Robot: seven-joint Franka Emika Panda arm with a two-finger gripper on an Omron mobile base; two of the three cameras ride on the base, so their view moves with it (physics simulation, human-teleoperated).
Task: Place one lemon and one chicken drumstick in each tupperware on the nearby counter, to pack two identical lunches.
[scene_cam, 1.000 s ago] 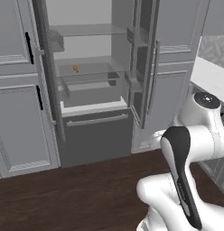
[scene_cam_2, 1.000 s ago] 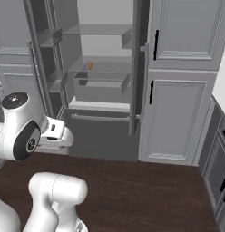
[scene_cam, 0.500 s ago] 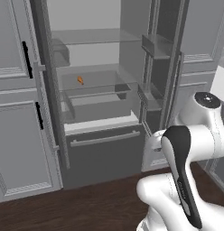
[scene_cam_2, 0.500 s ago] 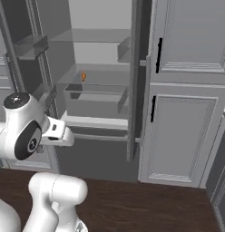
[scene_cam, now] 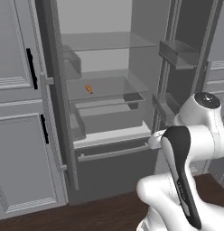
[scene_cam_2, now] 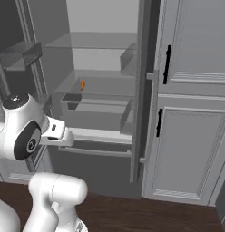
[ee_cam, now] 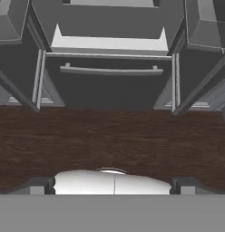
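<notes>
You're looking into an open fridge (scene_cam: 109,90) set between grey cabinet doors (scene_cam_2: 196,149). The one food item you can spot is a small orange thing (scene_cam: 88,89) on the glass middle shelf (scene_cam: 102,88), toward its left front in the left base view, also seen at (scene_cam_2: 82,84). It's too small to tell whether it's a drumstick or something else. The shelf above is glass and looks bare from here, but its back is hard to read. The door bins (scene_cam: 177,52) show in the base views and look empty. The drawer (ee_cam: 110,38) under the shelf is see-through and looks empty.

The arm (scene_cam: 186,153) blocks the fridge's lower right in the left base view. In the hand view, the gripper (ee_cam: 112,185) points down at the dark wood floor (ee_cam: 110,136) in front of the freezer drawer handle (ee_cam: 110,70); fingertips (ee_cam: 39,186) sit far apart at the bottom corners, jaws fully spread, nothing between them.

No readable labels or writing anywhere.
</notes>
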